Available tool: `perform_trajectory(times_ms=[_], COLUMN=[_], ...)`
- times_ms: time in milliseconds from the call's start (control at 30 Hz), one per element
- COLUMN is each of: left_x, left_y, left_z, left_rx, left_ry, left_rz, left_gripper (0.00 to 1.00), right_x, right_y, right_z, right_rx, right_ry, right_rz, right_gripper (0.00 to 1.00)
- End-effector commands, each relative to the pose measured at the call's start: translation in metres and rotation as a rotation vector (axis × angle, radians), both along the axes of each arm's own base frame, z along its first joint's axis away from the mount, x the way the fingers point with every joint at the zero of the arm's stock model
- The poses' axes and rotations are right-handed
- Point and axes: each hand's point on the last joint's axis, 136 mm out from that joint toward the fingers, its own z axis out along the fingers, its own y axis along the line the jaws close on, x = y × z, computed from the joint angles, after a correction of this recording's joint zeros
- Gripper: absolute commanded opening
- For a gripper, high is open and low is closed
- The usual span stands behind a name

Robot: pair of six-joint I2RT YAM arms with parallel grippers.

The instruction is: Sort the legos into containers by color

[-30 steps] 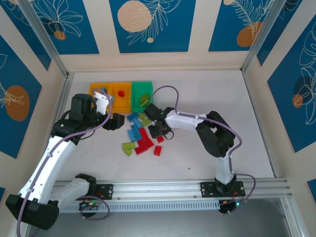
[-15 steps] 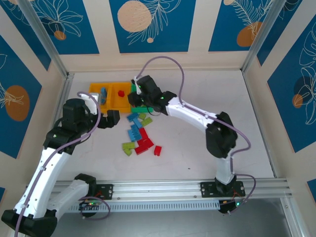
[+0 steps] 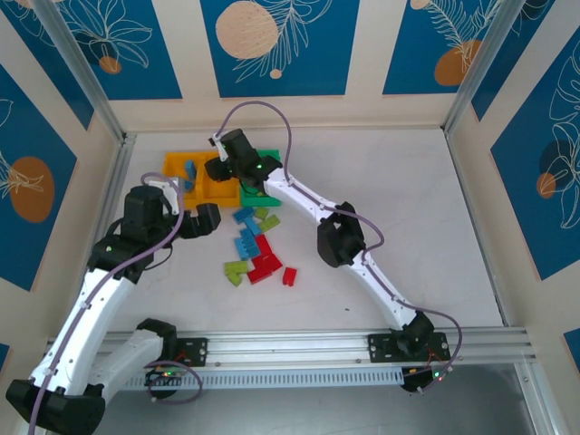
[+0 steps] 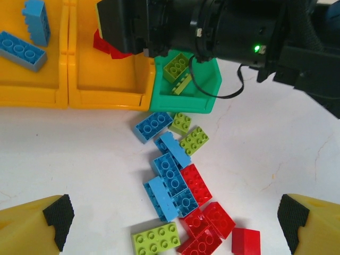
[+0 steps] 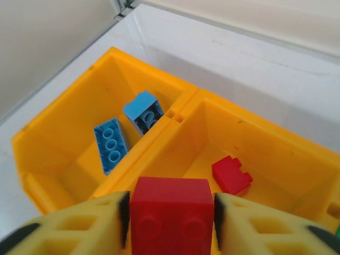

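Clamping red lego (image 5: 170, 197): right gripper (image 5: 170, 213) | apparently above middle orange bin (image 5: 276, 154) | left gripper (image 4: 174, 222) spread wide

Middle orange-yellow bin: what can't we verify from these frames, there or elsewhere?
- Middle orange-yellow plastic bin: left wrist view, the black right arm covers its far part, so red bricks there can't be counted.
- Bright green plastic bin: same view, same arm hides its far half.
- Red plastic brick in the right gripper: right wrist view, frame bottom cuts off its lower part.
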Motion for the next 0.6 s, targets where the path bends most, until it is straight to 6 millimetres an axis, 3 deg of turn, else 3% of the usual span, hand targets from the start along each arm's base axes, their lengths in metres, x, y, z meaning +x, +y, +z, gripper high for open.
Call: perform_trajectory(times_ms=[0,167,333,433,567], left_x=[-0.005,-0.008,-0.031,-0.052,-0.077], left_y=[0.004,0.004,-0.001,-0.014,-0.028], left_z=[-0.018,-0.037,-0.071,-0.101,-0.142], left_rx=[0.006,-0.007,-0.058,-0.063,-0.017], left_ry=[0.067,0.161,0.338,0.457,0.582], left_rz=[0.039,0.064,0.129,0.132,0.123], left_gripper=[1.0,0.98,0.93,0.9,0.84], right_x=[-0.006,-0.026,-0.071,-0.11,-0.154], right_y=[-0.007,-0.022,-0.07,-0.101,-0.145], right_z=[0.044,0.087,0.128,0.141,0.128], right_rx=[-0.015,0.005,0.005,0.031,0.016], right_ry=[-0.053,-0.035,0.116,0.198,0.254], right_rz=[0.018,0.033,0.035,0.085,0.066], right_gripper=[0.53,0.54,0.54,0.57,0.6])
